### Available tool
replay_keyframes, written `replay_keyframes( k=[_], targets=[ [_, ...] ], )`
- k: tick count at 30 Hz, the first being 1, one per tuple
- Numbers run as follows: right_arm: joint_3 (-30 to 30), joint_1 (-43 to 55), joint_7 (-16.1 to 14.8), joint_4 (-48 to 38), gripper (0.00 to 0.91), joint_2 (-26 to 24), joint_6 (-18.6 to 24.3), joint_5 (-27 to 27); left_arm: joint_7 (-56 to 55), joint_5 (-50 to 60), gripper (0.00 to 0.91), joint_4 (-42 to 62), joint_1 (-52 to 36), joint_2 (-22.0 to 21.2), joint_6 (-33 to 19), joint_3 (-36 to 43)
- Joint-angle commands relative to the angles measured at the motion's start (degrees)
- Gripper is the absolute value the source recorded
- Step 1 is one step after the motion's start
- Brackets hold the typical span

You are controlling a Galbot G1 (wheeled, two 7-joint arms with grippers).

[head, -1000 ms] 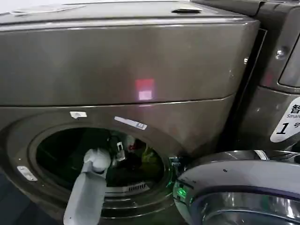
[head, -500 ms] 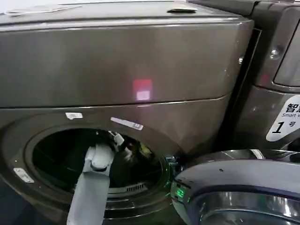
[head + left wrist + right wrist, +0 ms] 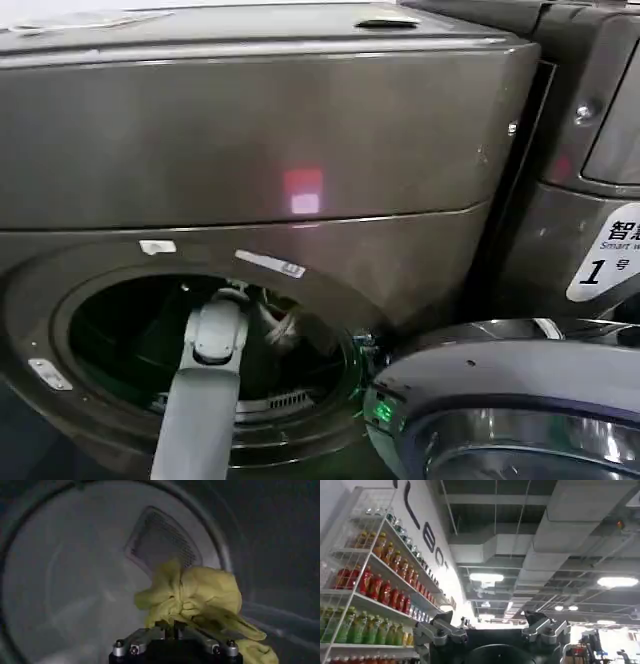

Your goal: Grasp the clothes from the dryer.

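Clothes (image 3: pixel 200 597) in left claw (image 3: pixel 172 626), lifted since prev.

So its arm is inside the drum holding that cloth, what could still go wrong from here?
The left gripper pinches just a fold of the clothes; the rest hangs loose, so the bundle might slip free on the way out. The arm passes close to the upper rim of the dryer porthole, so it could bump or drag the cloth there. The open door sits right beside the opening and could snag trailing fabric.
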Motion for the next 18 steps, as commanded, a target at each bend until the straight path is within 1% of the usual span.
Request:
replay_keyframes(
  k=[1,18],
  targets=[
    [0.1,0.0,0.0,0.0,0.907,0.1,0.2,0.7,-9.8,-6.8,0.0,-1.9,-0.2,-0.7,1.9,-0.2],
    [0.0,0.0,-0.1,-0.2,0.907,0.2,0.5,0.6,-10.5,-8.2,0.0,-2.7,-0.2,-0.5,2.3,-0.4]
  ],
)
